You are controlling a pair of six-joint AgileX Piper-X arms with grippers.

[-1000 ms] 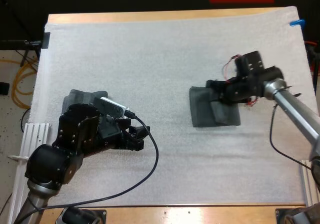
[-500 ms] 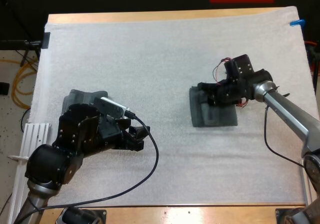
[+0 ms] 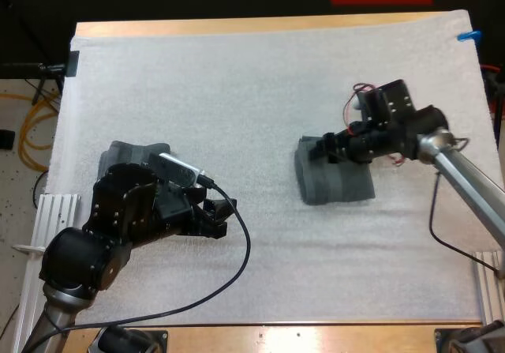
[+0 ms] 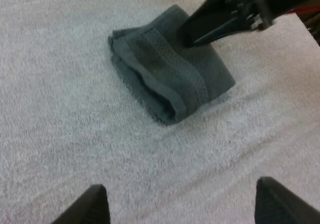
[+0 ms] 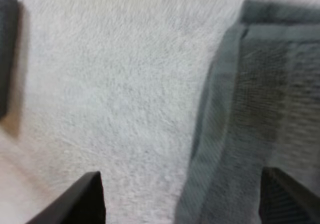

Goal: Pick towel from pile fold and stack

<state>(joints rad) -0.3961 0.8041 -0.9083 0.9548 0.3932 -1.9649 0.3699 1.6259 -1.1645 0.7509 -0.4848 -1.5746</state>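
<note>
- Towel (image 3: 339, 185), centre-right: soft, light and floppy; probably best pinched at its thick folded edge.
- Right gripper (image 3: 322, 151) at its top edge, fingers apart.
- Left gripper (image 3: 217, 220) likewise spread, empty.

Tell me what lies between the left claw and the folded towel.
Just bare white mat. The left wrist view shows the stretch from the open left claw to the folded towel with nothing on it.
</note>
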